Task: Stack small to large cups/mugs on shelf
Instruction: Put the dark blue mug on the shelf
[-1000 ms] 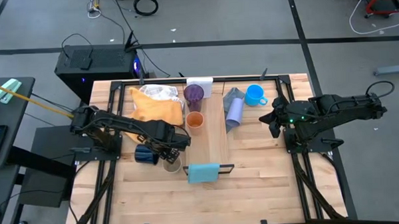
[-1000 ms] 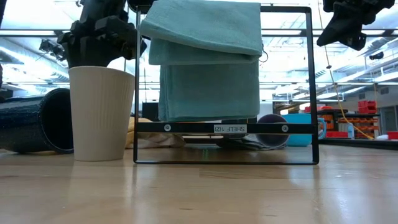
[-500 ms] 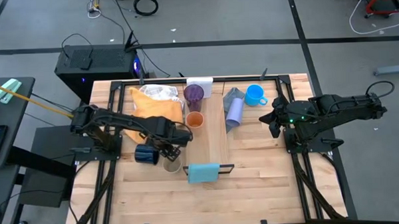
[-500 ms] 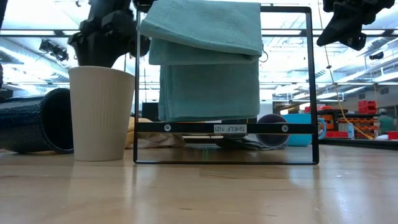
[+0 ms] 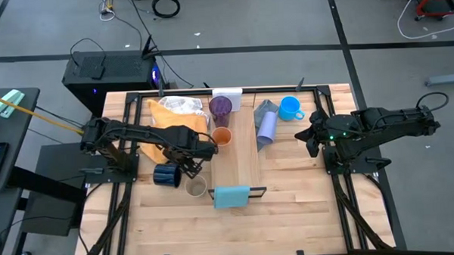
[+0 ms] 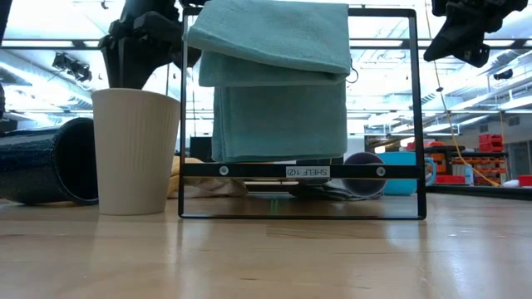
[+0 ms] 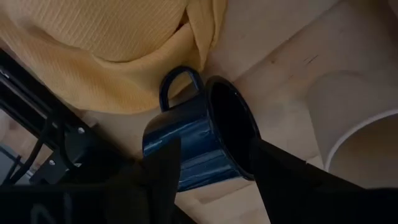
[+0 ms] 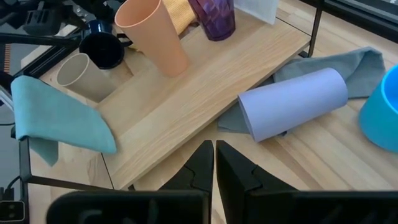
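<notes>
Two cups stand upright on the shelf (image 5: 241, 153), the long pale plank running across the middle of the table (image 5: 291, 216): the dark purple tumbler (image 5: 221, 106) near its far end, by the white piece, and the orange cup (image 5: 222, 138) just in front of it. At the shelf's near end hangs a light-blue cloth (image 5: 231, 196). Beside that end, toward the table's left edge, the beige cup (image 5: 196, 188) stands upright, and the navy mug (image 5: 166, 176) lies on its side next to it. The left tool (image 5: 184, 168) hovers beside the navy mug with its fingers about half open, gripping nothing. A yellow cloth (image 5: 175, 122) lies crumpled toward the far left corner. On the shelf's other side the lavender cup (image 5: 266, 128) lies on its side, partly on a grey cloth (image 5: 266, 109), with the bright blue mug (image 5: 290, 107) upright just beyond. The right tool (image 5: 312, 133) waits near the table's right edge, fingers pressed together and empty.
</notes>
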{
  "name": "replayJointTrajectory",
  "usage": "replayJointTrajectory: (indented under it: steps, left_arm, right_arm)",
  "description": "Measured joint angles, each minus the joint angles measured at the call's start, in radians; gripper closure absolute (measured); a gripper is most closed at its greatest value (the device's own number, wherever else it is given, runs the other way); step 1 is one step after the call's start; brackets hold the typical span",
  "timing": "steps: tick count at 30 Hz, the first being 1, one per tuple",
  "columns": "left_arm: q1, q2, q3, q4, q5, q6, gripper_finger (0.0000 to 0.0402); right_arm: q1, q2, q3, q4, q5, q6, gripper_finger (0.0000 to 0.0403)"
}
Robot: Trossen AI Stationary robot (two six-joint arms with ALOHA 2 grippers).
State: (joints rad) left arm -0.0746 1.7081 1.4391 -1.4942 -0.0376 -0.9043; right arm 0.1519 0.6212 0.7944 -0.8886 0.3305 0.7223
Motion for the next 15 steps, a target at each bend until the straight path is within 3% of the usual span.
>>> replayJointTrajectory:
  steps: [15]
  left_arm:
    - [-0.033,0.0,-0.041,0.005,0.008,-0.026,0.0204]
  right_arm:
    - [0.0,0.0,0.0,0.0,0.0,-0.009,0.038]
